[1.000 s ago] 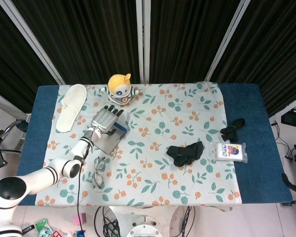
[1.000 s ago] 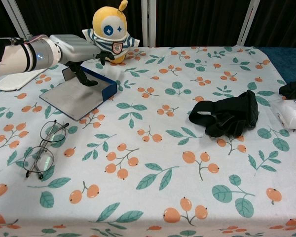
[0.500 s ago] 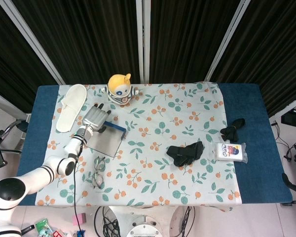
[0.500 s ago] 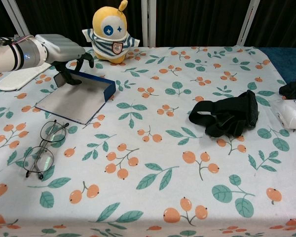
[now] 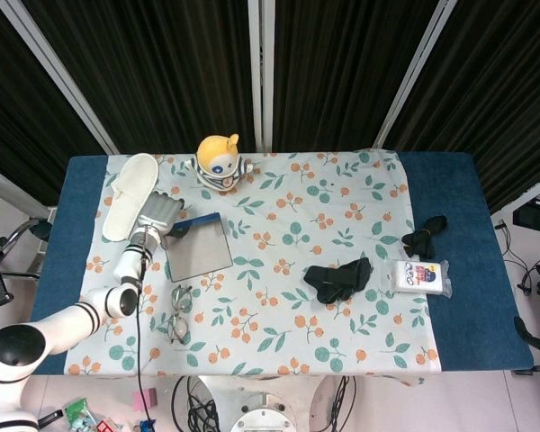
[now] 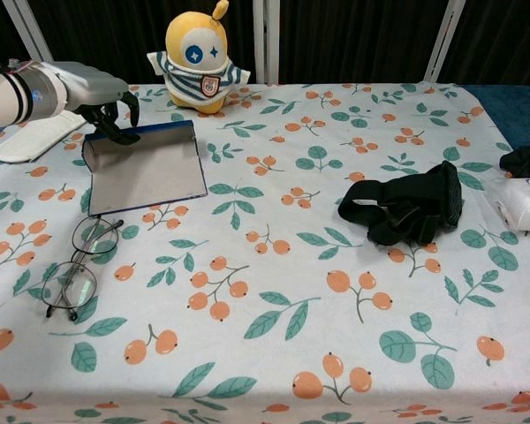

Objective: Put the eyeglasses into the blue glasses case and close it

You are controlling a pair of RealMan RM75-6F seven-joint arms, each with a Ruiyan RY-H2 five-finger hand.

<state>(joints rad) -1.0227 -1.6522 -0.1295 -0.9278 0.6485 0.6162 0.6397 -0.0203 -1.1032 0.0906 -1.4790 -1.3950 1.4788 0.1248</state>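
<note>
The blue glasses case [image 5: 200, 247] [image 6: 146, 168] lies open and flat on the floral cloth at the far left, its grey inside facing up. My left hand [image 5: 157, 216] [image 6: 93, 93] reaches in from the left and grips the case's far left corner with curled fingers. The thin-framed eyeglasses [image 5: 179, 313] [image 6: 81, 265] lie on the cloth just in front of the case, apart from the hand. Neither view shows my right hand.
A yellow plush toy [image 5: 220, 162] [image 6: 197, 53] stands behind the case. A white slipper [image 5: 130, 196] [image 6: 35, 141] lies left of it. A black glove [image 5: 337, 279] [image 6: 406, 208], a white packet [image 5: 421, 275] [image 6: 521, 201] and a dark bundle [image 5: 425, 236] lie to the right.
My left hand has drawn back to the left, holding the case's corner. The case has swung round with it and now lies squarer to the table's front edge. The eyeglasses have not moved.
</note>
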